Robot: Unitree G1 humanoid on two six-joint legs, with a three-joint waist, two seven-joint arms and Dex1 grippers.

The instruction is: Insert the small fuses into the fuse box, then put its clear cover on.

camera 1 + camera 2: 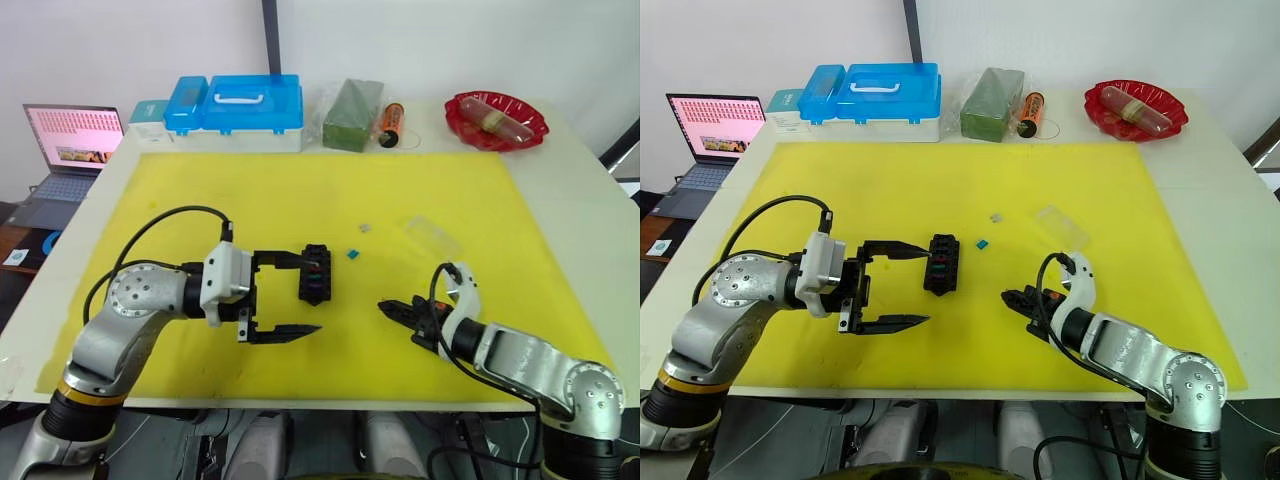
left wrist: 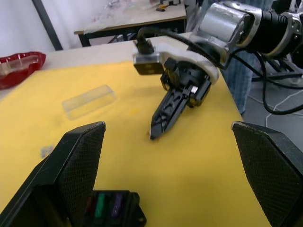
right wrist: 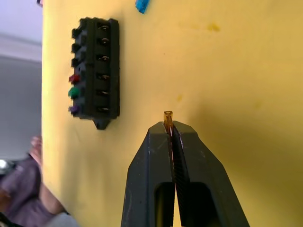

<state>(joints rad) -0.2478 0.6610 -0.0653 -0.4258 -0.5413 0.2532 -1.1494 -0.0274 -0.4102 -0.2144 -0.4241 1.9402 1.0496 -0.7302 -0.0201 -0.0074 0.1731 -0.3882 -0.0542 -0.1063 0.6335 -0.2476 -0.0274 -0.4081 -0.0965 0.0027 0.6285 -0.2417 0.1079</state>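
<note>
Right gripper (image 3: 169, 128) pinching a tan fuse (image 3: 167, 116) just short of the fuse box (image 3: 95, 71), left gripper (image 1: 295, 295) spread wide beside it, red, green, purple fuses seated, seen from the right wrist and left eye

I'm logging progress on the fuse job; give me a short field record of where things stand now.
fuse box: on the yellow mat, red, green and purple fuses seated
left pincer: open beside the box
right pincer: shut on a tan fuse
loose fuses: teal, grey
clear cover: off, lying apart
</note>
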